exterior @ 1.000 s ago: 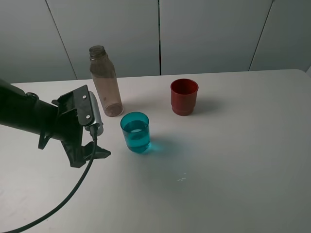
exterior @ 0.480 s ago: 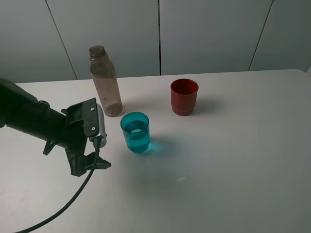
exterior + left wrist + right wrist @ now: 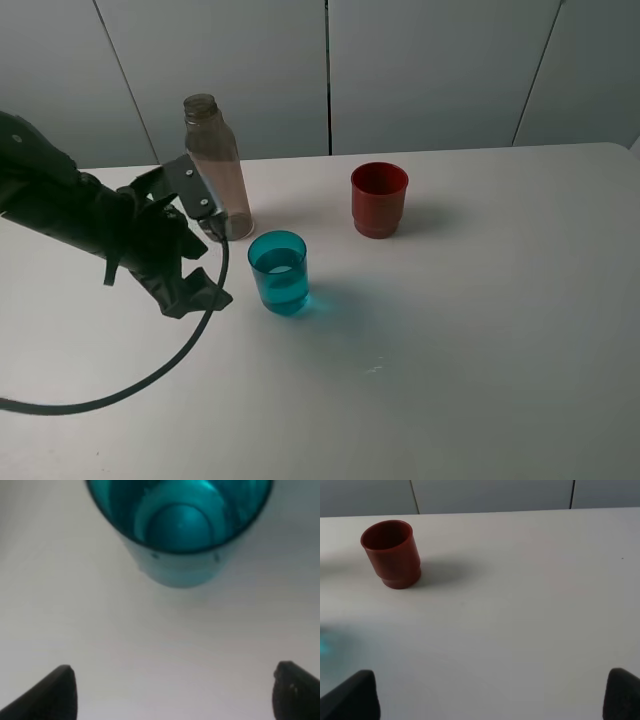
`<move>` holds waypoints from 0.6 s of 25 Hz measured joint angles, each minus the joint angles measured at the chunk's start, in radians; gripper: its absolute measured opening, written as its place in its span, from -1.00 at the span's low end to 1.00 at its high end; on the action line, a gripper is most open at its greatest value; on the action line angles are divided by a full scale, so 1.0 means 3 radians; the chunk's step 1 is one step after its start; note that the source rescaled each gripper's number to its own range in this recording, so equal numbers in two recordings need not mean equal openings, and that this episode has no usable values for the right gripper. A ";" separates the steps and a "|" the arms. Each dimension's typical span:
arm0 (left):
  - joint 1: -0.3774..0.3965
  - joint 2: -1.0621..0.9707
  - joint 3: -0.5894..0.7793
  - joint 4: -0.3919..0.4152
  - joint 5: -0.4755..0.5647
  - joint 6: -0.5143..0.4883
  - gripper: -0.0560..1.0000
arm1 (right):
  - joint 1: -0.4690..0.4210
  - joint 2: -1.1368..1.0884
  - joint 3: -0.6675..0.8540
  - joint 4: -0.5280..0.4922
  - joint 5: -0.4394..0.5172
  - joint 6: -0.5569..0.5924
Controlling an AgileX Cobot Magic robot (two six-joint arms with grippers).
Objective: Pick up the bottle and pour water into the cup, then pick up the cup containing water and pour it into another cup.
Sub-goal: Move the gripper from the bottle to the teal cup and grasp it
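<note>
Alignment is the thing to get right here. The cup (image 3: 279, 272) stands upright on the tabletop (image 3: 480, 330), near the bottle (image 3: 217, 170) but apart from it. It looks to hold water (image 3: 281, 287) to about half its height, but the step in hand is probably taking hold of the bottle for the pour into this cup; another cup (image 3: 379, 199) stands well apart toward the right. The left gripper (image 3: 175, 695) hangs beside the cup with its jaws spread wide and empty. In the left wrist view the cup sits centred between them but beyond the tips. A good grasp wants the jaws carried level around the bottle's mid-wall, not the neck. They should close gently, since thin plastic may flex and slop the water, then lift straight up, clear of the cup. The right gripper (image 3: 490, 695) also has its jaws wide apart, holding nothing, with another cup ahead of it.
</note>
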 joint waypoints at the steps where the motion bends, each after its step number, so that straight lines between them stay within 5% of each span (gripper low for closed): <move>1: -0.0028 -0.0040 -0.0032 0.0169 -0.0041 -0.0268 0.99 | 0.0000 0.0000 0.0000 0.0000 0.0000 0.0000; 8: -0.0351 -0.0381 -0.0060 0.0902 -0.0911 -0.2210 0.99 | 0.0000 0.0000 0.0000 0.0000 0.0000 0.0000; 11: -0.0503 -0.0433 -0.0018 0.0987 -0.1184 -0.2514 0.99 | 0.0000 0.0000 0.0000 0.0000 0.0000 0.0000; 15: -0.0582 -0.0347 0.0130 0.0944 -0.1264 -0.2461 0.99 | 0.0000 0.0000 0.0000 0.0000 0.0000 0.0000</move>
